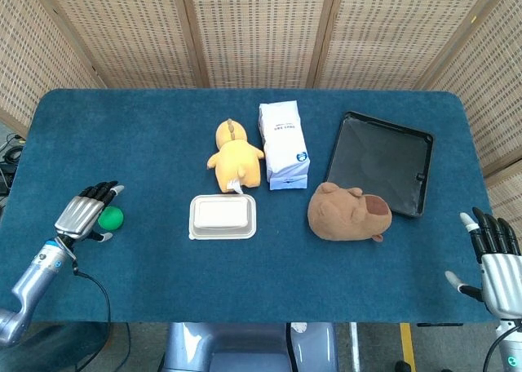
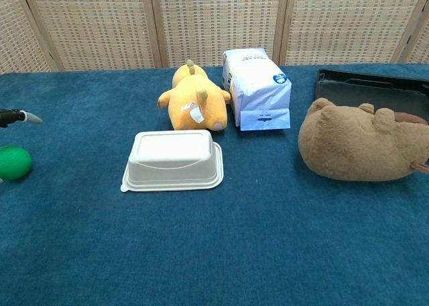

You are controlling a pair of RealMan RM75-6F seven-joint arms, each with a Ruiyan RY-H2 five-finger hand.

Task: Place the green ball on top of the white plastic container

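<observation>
The green ball (image 1: pixel 111 217) lies on the blue table at the left; it also shows at the left edge of the chest view as the green ball (image 2: pixel 13 163). My left hand (image 1: pixel 84 211) sits just left of and over it, fingers spread, holding nothing; one fingertip (image 2: pixel 27 117) shows above the ball in the chest view. The white plastic container (image 1: pixel 223 216) stands upside down near the table's middle, also seen as the white container (image 2: pixel 174 160). My right hand (image 1: pixel 494 254) hangs off the table's right front edge, fingers apart and empty.
Behind the container lie a yellow plush toy (image 1: pixel 236 156) and a white bag (image 1: pixel 283 143). A brown plush (image 1: pixel 348 212) lies to its right, beside a black tray (image 1: pixel 381 162). Wicker screens close the back.
</observation>
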